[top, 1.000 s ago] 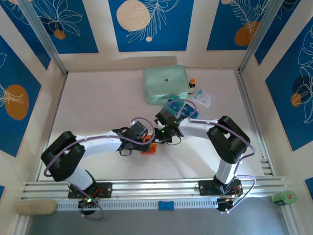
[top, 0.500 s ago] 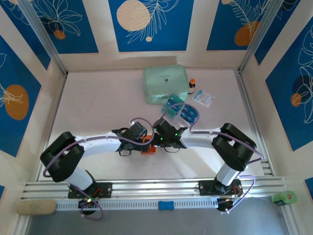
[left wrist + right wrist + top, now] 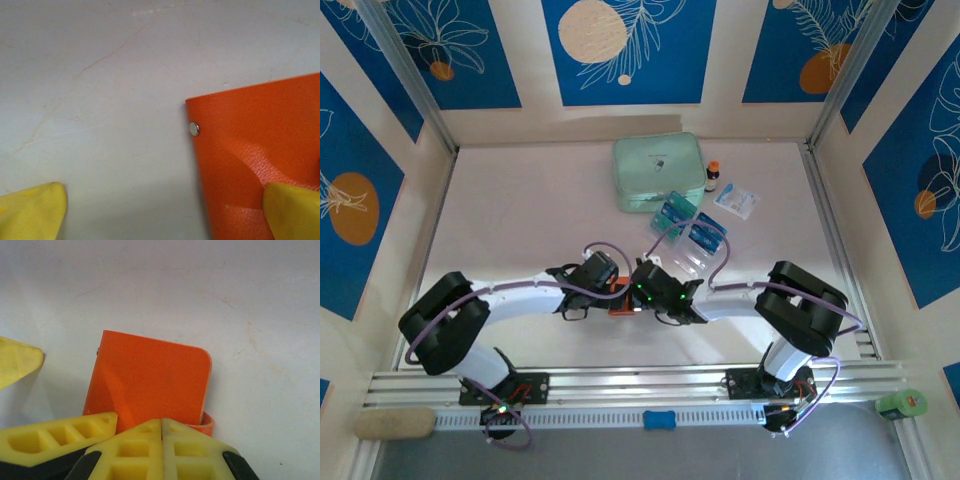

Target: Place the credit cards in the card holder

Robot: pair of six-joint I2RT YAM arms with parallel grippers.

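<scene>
Orange card holder (image 3: 623, 304) just below the middle of the top view, flat on the pale, faintly scratched table (image 3: 520, 220), tucked between the two arm tips. Up close in the left wrist view: bumpy, leather-like skin, straight edges, one small round shiny metal snap (image 3: 194, 129) by its upper left corner, a soft dent lower down. In the right wrist view: squarish, with a rounded upper right corner and a little orange tab (image 3: 208, 423) curling out at the lower right. Left gripper (image 3: 164, 202) with smooth yellow fingers (image 3: 31, 212) wide apart, one at the lower left over bare table, the other at the lower right over the orange skin. Right gripper (image 3: 161, 426) with boxy yellow fingers full of hollow cells, pressed tight together, tips at the lower edge of the card holder. Teal-blue credit cards (image 3: 671, 212), thin and flat, right of the middle in the top view, at a clear plastic tray (image 3: 682, 255), in it or on it hard to tell, well apart from the card holder; pale marks on them too small to read. Above them, a big soft-looking mint-green zip case (image 3: 658, 172) with rounded corners. Just beside it, a tiny dark bottle (image 3: 712, 177) with an orange cap, then a white-and-blue packet (image 3: 736, 201), print too small to read.
</scene>
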